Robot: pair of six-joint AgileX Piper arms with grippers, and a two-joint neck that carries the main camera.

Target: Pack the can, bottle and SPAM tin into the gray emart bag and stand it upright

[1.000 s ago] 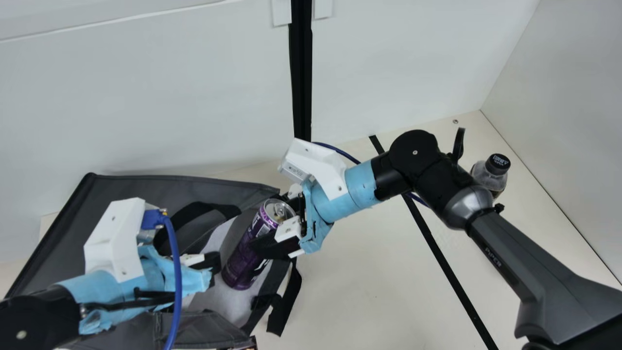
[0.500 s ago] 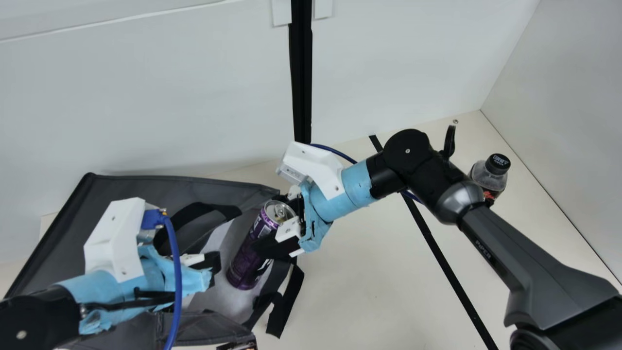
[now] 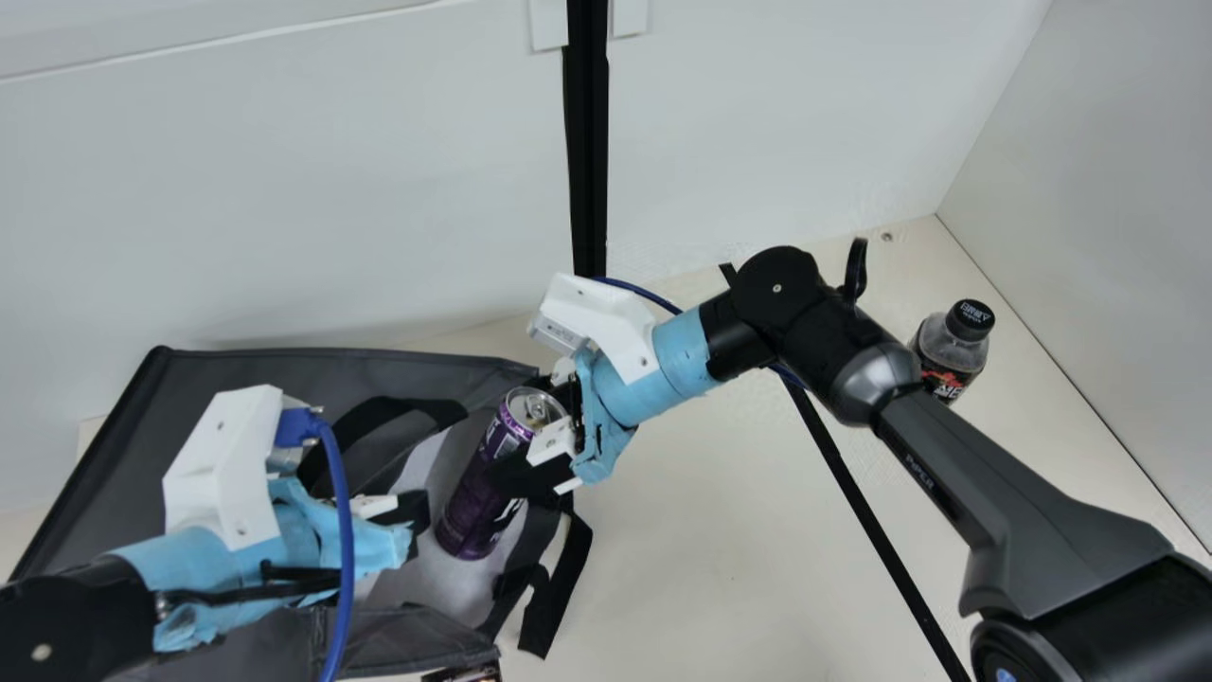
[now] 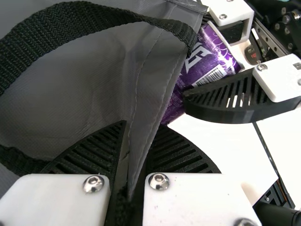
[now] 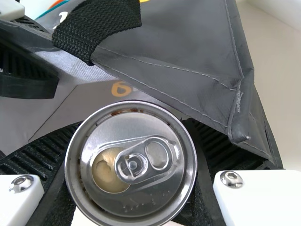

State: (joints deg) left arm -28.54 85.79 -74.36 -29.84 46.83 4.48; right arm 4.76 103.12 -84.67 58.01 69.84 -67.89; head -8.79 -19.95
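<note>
Left gripper, black ribbed fingers point(image 3: 415, 516): down at the bag's near side in the main view, clenched on a fold of gray fabric. In the left wrist view, same left gripper point(image 4: 141, 129) with the stitched edge pinched right between the two pads, pretty snug.

Right gripper, black ribbed fingers point(image 3: 508, 431): grasping the can around its upper part, one finger on either side. In the right wrist view, right gripper point(image 5: 133, 127) flanking the round metal lid, so yeah, a proper hold.

Tall purple cylindrical metal can point(image 3: 473, 507): tilted, silver lid up toward the right arm, lower end over the bag's pale gray part. Shows a pull tab point(image 5: 141, 162) and an opened mouth hole. Can't really tell how deep in the bag.

Large gray fabric bag point(image 3: 246, 388): spread out slantwise on the cream table point(image 3: 720, 540), not upright. Has a black woven handle point(image 4: 89, 12) looping over the gray side, plus a black strap point(image 3: 559, 592) trailing onto the tabletop.

Clear plastic bottle with black cap and dark-red label point(image 3: 950, 350): standing upright near the right-hand wall, well apart from the bag, beyond the right arm.

Dark printed thing point(image 3: 464, 673): just peeks in at the main view's bottom edge, beside the bag. Too cut off to identify, sorry.
</note>
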